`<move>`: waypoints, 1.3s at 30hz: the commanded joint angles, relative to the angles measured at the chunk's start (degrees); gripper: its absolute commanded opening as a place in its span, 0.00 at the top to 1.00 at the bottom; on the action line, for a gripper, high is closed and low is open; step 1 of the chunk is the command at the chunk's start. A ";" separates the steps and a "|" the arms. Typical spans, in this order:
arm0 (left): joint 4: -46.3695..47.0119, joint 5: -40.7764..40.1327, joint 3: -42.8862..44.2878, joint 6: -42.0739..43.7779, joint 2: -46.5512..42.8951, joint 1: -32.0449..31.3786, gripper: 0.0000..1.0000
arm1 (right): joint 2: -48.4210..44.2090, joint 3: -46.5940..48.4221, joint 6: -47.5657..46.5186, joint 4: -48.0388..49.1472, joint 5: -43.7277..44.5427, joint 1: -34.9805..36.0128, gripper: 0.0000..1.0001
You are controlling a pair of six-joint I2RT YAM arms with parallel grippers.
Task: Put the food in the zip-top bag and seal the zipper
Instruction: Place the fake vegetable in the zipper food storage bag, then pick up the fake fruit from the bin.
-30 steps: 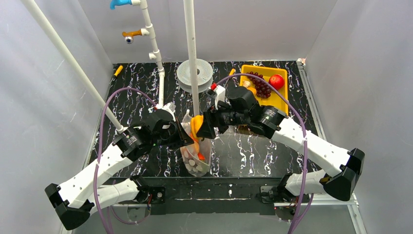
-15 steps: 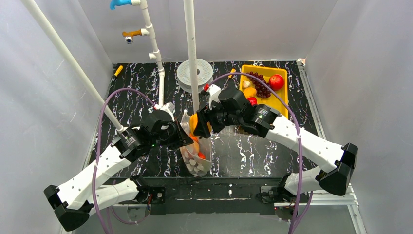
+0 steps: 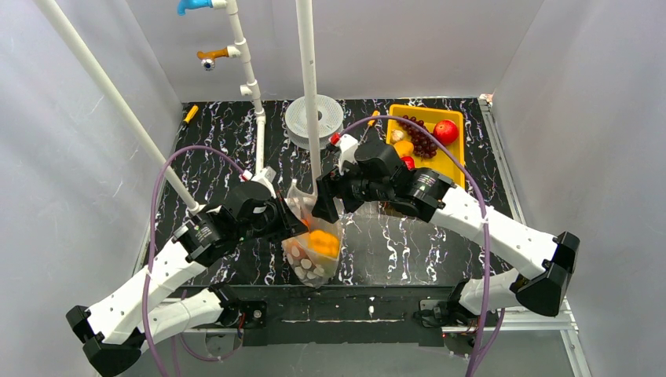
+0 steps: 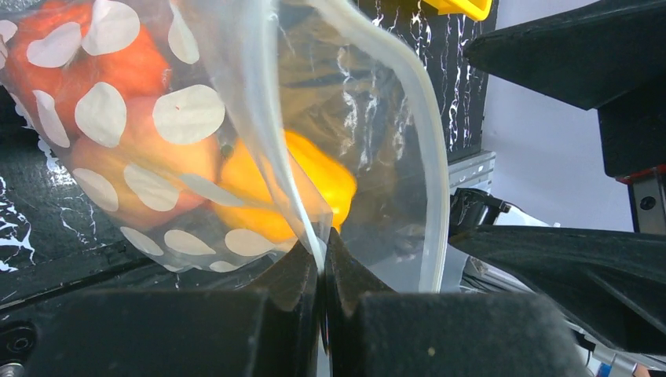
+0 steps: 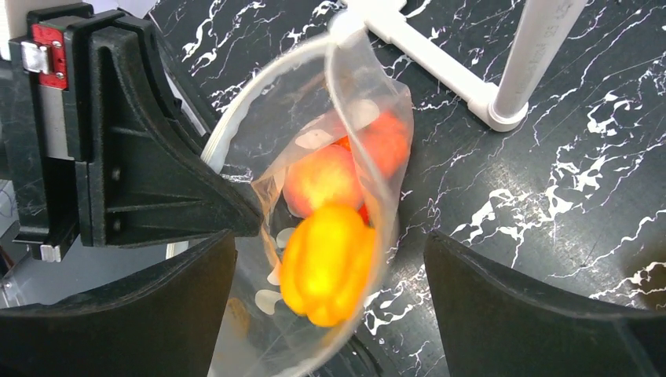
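Observation:
The clear polka-dot zip-top bag (image 3: 308,259) hangs open in the middle, its mouth upward. My left gripper (image 3: 292,223) is shut on the bag's mouth edge; in the left wrist view (image 4: 323,247) the jaws pinch the pale zipper strip (image 4: 428,118). My right gripper (image 3: 323,206) is open and empty just above the bag mouth (image 5: 327,251). A yellow bell pepper (image 5: 327,263) lies inside the bag on top of a peach (image 5: 322,177) and a red piece (image 5: 389,141). The pepper also shows through the bag in the left wrist view (image 4: 314,181).
A yellow tray (image 3: 455,161) at the back right holds a red fruit (image 3: 445,131), dark grapes (image 3: 424,143) and other toy food. A white round disc (image 3: 314,118) and white pipe posts (image 3: 308,78) stand behind the bag.
The yellow pepper has left my right gripper and dropped into the bag. The right jaws have opened. The left gripper keeps its hold on the bag edge.

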 commanded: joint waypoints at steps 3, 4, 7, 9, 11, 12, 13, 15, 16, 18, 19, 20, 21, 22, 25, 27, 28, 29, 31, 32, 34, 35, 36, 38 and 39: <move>-0.29 -0.72 -0.03 0.48 -0.32 -0.10 1.00 | -3.21 0.77 -0.21 2.69 0.45 0.07 0.05; -0.29 -0.80 -0.03 0.66 -0.26 -0.08 1.00 | -3.72 0.51 -0.20 3.09 0.62 0.07 0.05; -0.29 -1.33 -0.32 0.80 -0.39 -0.09 1.00 | -5.31 -0.66 -0.45 4.35 2.31 0.07 0.06; -0.29 -1.02 -0.33 0.78 -0.41 -0.10 1.00 | -6.42 -0.82 -0.70 4.14 4.40 0.07 0.08; -0.36 -0.96 -0.24 0.92 -0.38 -0.04 1.00 | -7.69 -1.46 -0.79 4.57 6.25 0.07 0.08; -0.46 -1.18 -0.22 1.08 -0.42 -0.04 1.00 | -8.47 -2.12 -0.93 5.17 7.82 0.07 0.08; -0.62 -1.44 -0.20 1.27 -0.40 -0.06 1.00 | -9.37 -2.90 -0.99 5.96 9.21 0.12 0.07; -0.64 -1.65 -0.15 1.31 -0.35 -0.06 1.00 | -11.31 -4.46 -0.82 7.27 12.88 0.09 0.07; -0.64 -1.57 -0.01 1.31 -0.19 -0.05 1.00 | -12.26 -5.06 -0.47 7.68 15.34 0.09 0.07; -0.64 -1.36 0.25 1.46 -0.02 -0.06 1.00 | -14.31 -6.53 0.59 8.31 20.87 0.07 0.06; -0.70 -1.43 0.34 1.56 0.19 -0.05 1.00 | -15.39 -7.42 0.92 8.69 24.09 0.07 0.04; -0.70 -1.44 0.44 1.65 0.37 -0.06 1.00 | -16.63 -8.38 1.32 8.97 28.88 0.07 0.02; -0.72 -1.44 0.53 1.72 0.48 -0.09 1.00 | -17.43 -9.27 1.95 9.04 33.03 0.01 0.02; -0.73 -1.44 0.67 1.73 0.61 -0.06 1.00 | -18.39 -10.22 2.78 8.73 37.10 -0.12 0.02; -0.73 -1.31 0.97 1.81 1.08 -0.07 1.00 | -21.36 -13.83 4.08 8.83 45.08 -1.96 0.02; -0.65 -1.19 1.06 1.83 1.39 -0.12 1.00 | -22.85 -16.56 5.04 9.09 45.38 -5.75 0.02; -0.61 -1.13 1.06 1.79 1.51 -0.07 1.00 | -23.23 -17.67 6.05 8.82 43.37 -9.11 0.02; -0.51 -0.96 1.05 1.74 1.74 -0.04 1.00 | -23.44 -18.66 7.70 7.81 40.04 -12.81 0.02; -0.38 -0.70 0.95 1.67 1.95 -0.09 1.00 | -23.17 -21.03 10.93 6.86 32.45 -20.92 0.02; -0.37 -0.59 0.96 1.66 2.06 -0.05 1.00 | -22.57 -21.83 12.42 6.57 29.25 -24.64 0.02; -0.40 -0.48 0.97 1.57 2.19 -0.15 1.00 | -19.97 -22.15 15.94 4.74 25.96 -29.83 0.02; -0.36 -0.51 0.95 1.53 2.32 -0.06 1.00 | -18.31 -21.46 17.30 3.12 25.11 -31.20 0.02; -0.35 -0.55 1.06 1.55 2.35 -0.04 1.00 | -16.68 -20.52 18.49 1.38 24.40 -32.13 0.02; -0.37 -0.56 1.11 1.53 2.45 -0.08 1.00 | -13.44 -18.06 21.07 -1.61 24.19 -33.13 0.02; -0.37 -0.54 1.13 1.49 2.53 -0.10 1.00 | -11.88 -17.21 22.70 -2.76 24.81 -33.48 0.02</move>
